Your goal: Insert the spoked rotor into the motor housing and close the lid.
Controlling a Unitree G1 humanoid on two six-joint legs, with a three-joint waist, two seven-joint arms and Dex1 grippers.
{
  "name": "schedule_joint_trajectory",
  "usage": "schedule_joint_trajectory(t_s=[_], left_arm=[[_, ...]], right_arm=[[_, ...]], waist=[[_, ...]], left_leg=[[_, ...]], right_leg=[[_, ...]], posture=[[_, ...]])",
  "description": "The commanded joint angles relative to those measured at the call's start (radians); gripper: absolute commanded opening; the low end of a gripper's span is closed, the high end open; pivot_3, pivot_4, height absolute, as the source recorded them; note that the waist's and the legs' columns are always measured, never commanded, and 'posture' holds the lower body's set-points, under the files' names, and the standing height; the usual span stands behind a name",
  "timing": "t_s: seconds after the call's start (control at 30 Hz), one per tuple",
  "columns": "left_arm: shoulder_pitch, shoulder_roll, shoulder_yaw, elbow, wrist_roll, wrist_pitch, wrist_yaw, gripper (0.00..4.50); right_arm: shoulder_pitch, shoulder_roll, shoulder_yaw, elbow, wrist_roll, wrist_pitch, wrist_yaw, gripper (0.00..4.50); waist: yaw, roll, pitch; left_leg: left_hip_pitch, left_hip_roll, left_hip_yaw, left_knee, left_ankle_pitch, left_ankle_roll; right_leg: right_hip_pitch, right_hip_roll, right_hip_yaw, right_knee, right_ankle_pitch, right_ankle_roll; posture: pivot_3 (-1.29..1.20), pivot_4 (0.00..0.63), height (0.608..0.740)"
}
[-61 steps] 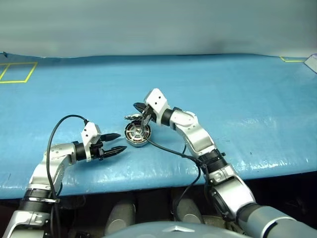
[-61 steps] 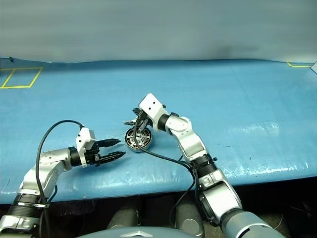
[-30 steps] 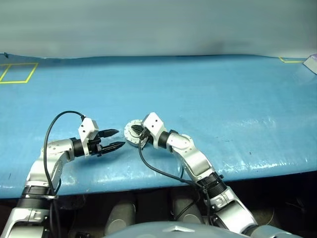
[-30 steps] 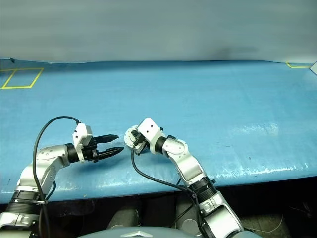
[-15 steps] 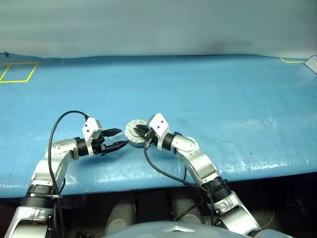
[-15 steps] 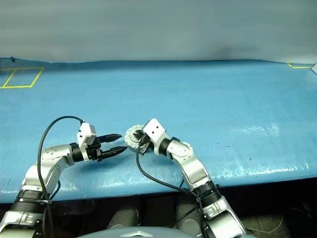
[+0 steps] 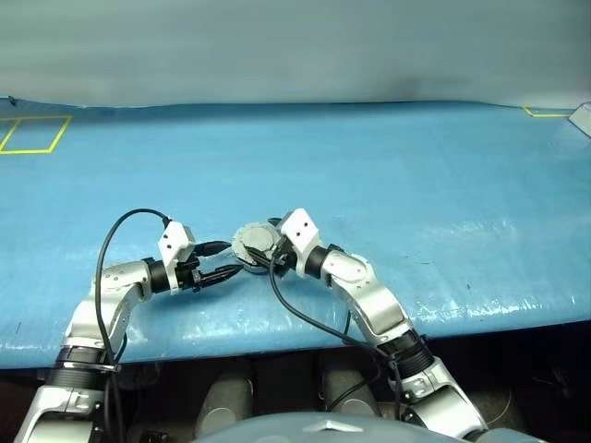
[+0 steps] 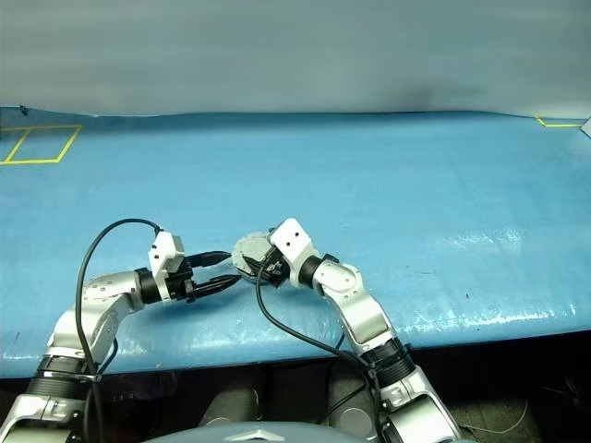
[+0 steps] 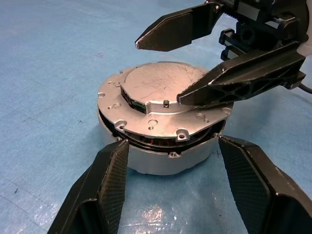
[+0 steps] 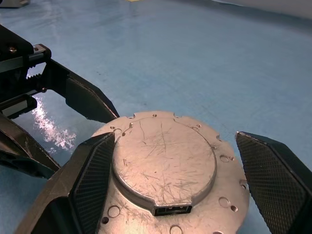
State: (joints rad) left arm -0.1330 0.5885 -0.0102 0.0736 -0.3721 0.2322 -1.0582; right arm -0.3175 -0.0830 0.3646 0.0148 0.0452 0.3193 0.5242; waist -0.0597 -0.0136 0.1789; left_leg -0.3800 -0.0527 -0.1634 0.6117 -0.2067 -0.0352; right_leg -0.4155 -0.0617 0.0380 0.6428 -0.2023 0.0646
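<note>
Centrally, lid (image 9: 163, 105) down on motor housing (image 9: 165, 153)

Lid (image 9: 163, 105) down on motor housing (image 9: 165, 155), between both hands

**Work surface: blue-covered table, one assembly on it**

Table (image 7: 416, 175) covered in a glossy blue sheet, slightly wrinkled, with glare patches toward the near right. Yellow tape outline (image 7: 32, 135) at far left corner; a second yellow tape mark (image 7: 543, 112) at far right edge. Motor housing (image 9: 161, 158) sits flat on the sheet near the front edge, left of centre. Lid (image 9: 163, 105) lies down over it, scratched plain face up.
</note>
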Motion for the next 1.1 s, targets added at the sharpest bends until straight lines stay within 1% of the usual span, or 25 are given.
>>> schedule_joint_trajectory(t_s=[0.03,0.27,0.4,0.5,0.53,0.57,0.73,0.97,1.1], left_arm=[[0.007,0.010,0.024,-0.035,-0.005,-0.016,0.003,3.19],[0.020,0.042,0.036,-0.030,-0.001,-0.030,-0.008,3.19],[0.012,0.042,0.040,-0.025,-0.005,-0.048,-0.015,3.19],[0.006,0.040,0.051,-0.022,-0.008,-0.068,-0.016,3.19],[0.005,0.040,0.053,-0.021,-0.008,-0.072,-0.016,3.19],[0.004,0.041,0.055,-0.018,-0.008,-0.074,-0.017,3.19],[0.000,0.045,0.071,-0.009,-0.014,-0.077,-0.020,3.19],[0.003,0.044,0.091,-0.006,-0.020,-0.079,-0.013,3.19],[0.005,0.039,0.095,-0.008,-0.020,-0.075,-0.012,3.19]], right_arm=[[-0.010,0.009,0.007,-0.002,-0.005,-0.007,-0.001,4.18],[0.003,0.010,0.047,0.021,-0.015,-0.008,0.012,4.18],[-0.005,0.021,0.042,0.047,-0.012,-0.011,0.004,4.18],[-0.011,0.030,0.024,0.057,-0.005,-0.010,-0.007,3.58],[-0.012,0.030,0.023,0.057,-0.004,-0.010,-0.006,3.26],[-0.013,0.031,0.020,0.056,-0.002,-0.010,-0.005,3.03],[-0.019,0.030,0.009,0.051,0.002,-0.009,-0.008,3.01],[-0.036,0.043,-0.003,-0.002,0.020,0.060,-0.019,3.01],[-0.042,0.043,0.017,0.004,-0.002,0.077,-0.028,3.01]], waist=[[0.000,0.000,0.000],[-0.001,0.000,0.000],[-0.001,0.000,0.000],[-0.001,0.000,0.000],[-0.001,0.000,0.000],[-0.001,0.000,0.000],[-0.001,0.000,0.000],[-0.001,0.000,0.000],[-0.001,0.000,0.000]], left_leg=[[0.000,0.000,0.000,0.000,0.000,0.000],[0.000,0.000,0.000,0.000,0.000,0.000],[0.000,0.000,0.000,0.000,0.000,0.000],[0.000,0.001,0.000,0.000,0.000,0.000],[0.000,0.002,0.000,0.000,0.000,0.000],[0.000,0.002,0.000,0.000,0.000,0.000],[0.000,0.002,0.000,0.000,0.000,0.000],[0.000,0.002,0.000,0.000,0.000,0.000],[0.000,0.002,0.000,0.000,0.000,0.000]], right_leg=[[0.000,0.000,0.000,0.000,0.000,0.000],[0.000,0.000,0.000,0.000,0.000,0.000],[0.000,0.000,0.000,0.000,0.000,0.000],[0.000,0.001,0.000,0.000,0.000,0.000],[0.000,0.001,0.000,0.000,0.000,0.000],[0.000,0.001,0.000,0.000,0.000,0.000],[0.000,0.001,0.000,0.000,0.000,0.000],[0.000,0.001,0.000,0.000,0.000,0.000],[0.000,0.001,0.000,0.000,0.000,0.000]], posture=[[0.00,0.150,0.740],[0.00,0.150,0.740],[0.00,0.150,0.740],[0.00,0.150,0.740],[0.00,0.150,0.740],[0.00,0.150,0.740],[0.00,0.150,0.740],[0.00,0.150,0.740],[0.00,0.150,0.740]])
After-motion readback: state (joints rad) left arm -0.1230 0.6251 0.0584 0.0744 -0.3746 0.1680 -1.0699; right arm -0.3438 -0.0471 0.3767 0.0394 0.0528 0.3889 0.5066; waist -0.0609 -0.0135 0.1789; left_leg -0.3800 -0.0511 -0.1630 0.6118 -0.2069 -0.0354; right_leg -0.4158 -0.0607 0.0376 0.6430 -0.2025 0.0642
